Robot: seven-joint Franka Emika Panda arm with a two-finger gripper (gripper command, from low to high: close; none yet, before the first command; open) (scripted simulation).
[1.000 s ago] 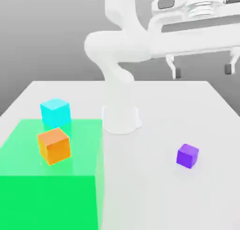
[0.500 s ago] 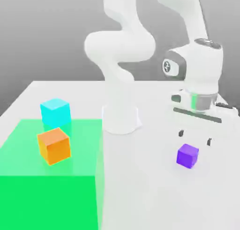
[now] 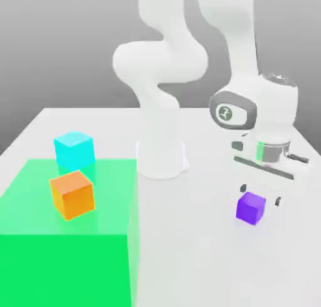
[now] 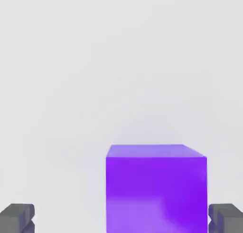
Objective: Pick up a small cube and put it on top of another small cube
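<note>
A white table fills the lower part of the exterior view, under a plain grey backdrop. A translucent green block-shaped zone covers the table's near corner on the exterior view's left. The white robot arm rises from a round base near the table's middle, loops upward, and comes down again on the exterior view's right, its wrist pointing at the tabletop.

The gripper hangs low over the table with its fingers spread wide apart and nothing clamped between them. In the hand view, one dark fingertip sits well clear of the cube on one side and the other close beside it.

A cyan cube stands at the far edge of the green zone. An orange cube sits just in front of it, inside the zone, turned slightly so a corner faces the camera.

The small purple cube rests flat on the bare table on the exterior view's right, well apart from the other two, directly beneath the open gripper. All its sides look equal, so it has no long axis; one vertical edge is turned a little toward the camera.
</note>
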